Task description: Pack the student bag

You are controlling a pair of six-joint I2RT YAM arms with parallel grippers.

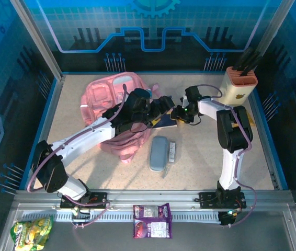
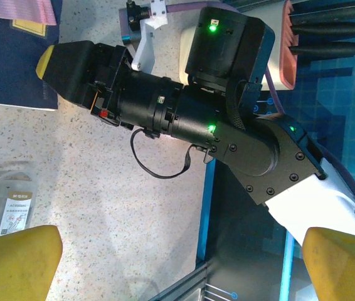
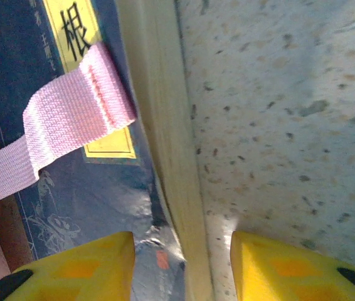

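Two end effectors meet near the middle of the table [image 1: 200,162] that I am watching from above. The student bag [image 1: 106,94] lies just to the left of the left end effector [image 1: 162,104] and partly under that arm's wrist. It is a large pink fabric backpack, crumpled and lying flat, with paler panels on its top face.

The left end effector is wide open and holds nothing. In its wrist view [image 2: 177,269] its yellow fingertips [image 2: 14,260] sit at the far corners of the picture, above speckled table.

Just beyond it, the right end effector [image 1: 179,112] hangs over a dark blue book [image 1: 164,122] beside the bag. In the right wrist view [image 3: 184,269] its yellow fingers [image 3: 77,266] are part open, one on each side of the book's cream page edge. I cannot tell whether they touch it. A pink woven strap [image 3: 58,119] from the bag lies across the book's cover, over a yellow label.

On the near side of both end effectors lie a grey pencil case [image 1: 158,152] and a small packet [image 1: 172,151].
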